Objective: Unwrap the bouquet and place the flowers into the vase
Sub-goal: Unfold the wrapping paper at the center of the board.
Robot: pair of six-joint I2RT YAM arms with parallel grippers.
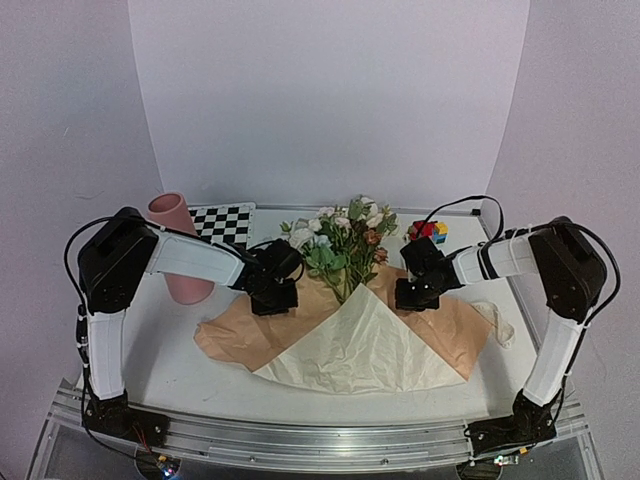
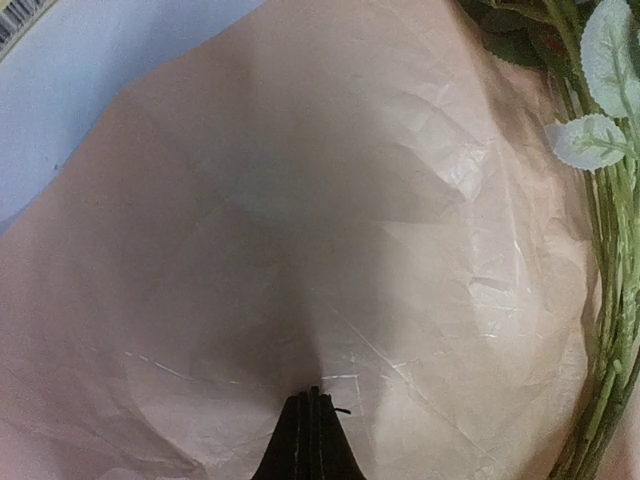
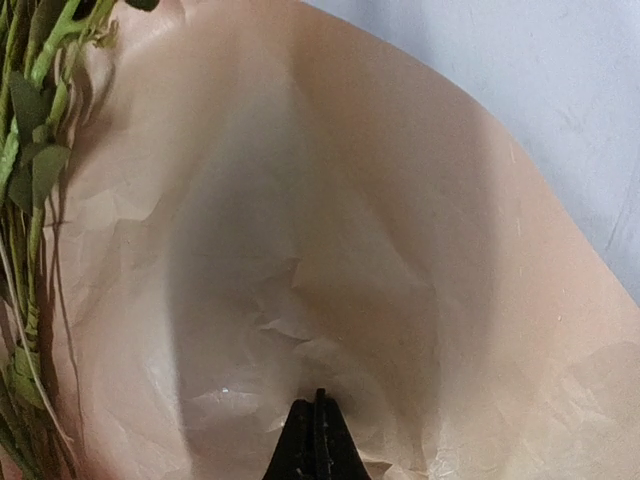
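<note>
While the left arm and right arm reach in over the surface, the bouquet's tan paper lies spread at the middle, its front flap folded up to a point. The flowers lie on it, blooms toward the back edge. The pink vase stands upright near the back left corner, beside a checkerboard. A toy block sits back right. Both jaws are clenched, tips on the paper either side of the stems.
</note>
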